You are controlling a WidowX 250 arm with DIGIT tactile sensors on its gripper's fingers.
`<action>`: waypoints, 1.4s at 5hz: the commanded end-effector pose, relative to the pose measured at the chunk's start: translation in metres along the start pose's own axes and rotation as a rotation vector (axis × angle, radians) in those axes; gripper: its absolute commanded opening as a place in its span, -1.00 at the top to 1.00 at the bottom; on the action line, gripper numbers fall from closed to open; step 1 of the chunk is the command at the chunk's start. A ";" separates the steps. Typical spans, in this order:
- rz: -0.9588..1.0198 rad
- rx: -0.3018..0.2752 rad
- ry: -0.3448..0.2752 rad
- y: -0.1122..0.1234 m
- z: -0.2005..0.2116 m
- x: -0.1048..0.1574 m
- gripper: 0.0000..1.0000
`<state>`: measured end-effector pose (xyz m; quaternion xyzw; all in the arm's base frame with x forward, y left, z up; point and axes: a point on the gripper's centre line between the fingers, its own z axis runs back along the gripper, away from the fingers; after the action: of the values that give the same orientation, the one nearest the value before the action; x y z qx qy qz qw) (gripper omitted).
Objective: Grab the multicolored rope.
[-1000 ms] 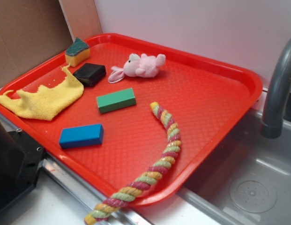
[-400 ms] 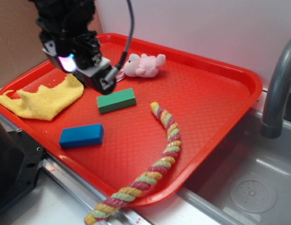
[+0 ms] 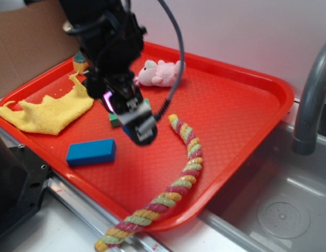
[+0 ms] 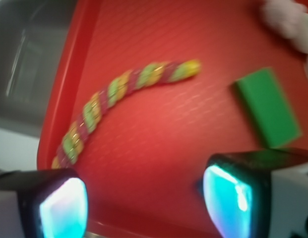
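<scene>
Rope: I see the rope (image 3: pixel 176 181) lying in a long curve on the red tray (image 3: pixel 241 110). Its upper end sits near the tray's middle, and its lower end hangs over the tray's near rim onto the metal ledge.

Gripper: my gripper (image 3: pixel 139 123) hangs above the tray, just left of the rope's upper end and not touching it. In the wrist view the two fingers (image 4: pixel 233 198) stand wide apart with bare red tray between them, so the jaws are spread and hold nothing.

Rope from the wrist: the rope (image 4: pixel 119 99) lies ahead of the fingers and clear of them, its tip pointing toward the green block (image 4: pixel 268 106).

Tray contents: besides the rope I count a blue block (image 3: pixel 91 151) near the front left, the green block (image 3: pixel 115 118) mostly hidden behind the gripper, a pink stuffed toy (image 3: pixel 161 73) toward the back, and a sponge (image 3: pixel 79 63) at the back left, partly hidden by the arm.

Cloth: a yellow cloth (image 3: pixel 44 111) lies across the tray's left edge.

Beside the tray: a sink (image 3: pixel 278 210) with a gray faucet (image 3: pixel 312 100) sits to the right.
</scene>
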<state>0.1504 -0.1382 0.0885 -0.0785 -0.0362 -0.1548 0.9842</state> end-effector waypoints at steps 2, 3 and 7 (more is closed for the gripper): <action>-0.090 0.029 0.018 -0.042 -0.049 0.039 -1.00; -0.100 0.032 0.038 -0.042 -0.058 0.042 -1.00; 0.006 0.101 0.105 0.022 -0.077 0.009 -1.00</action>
<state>0.1842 -0.1351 0.0149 -0.0306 -0.0118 -0.1627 0.9861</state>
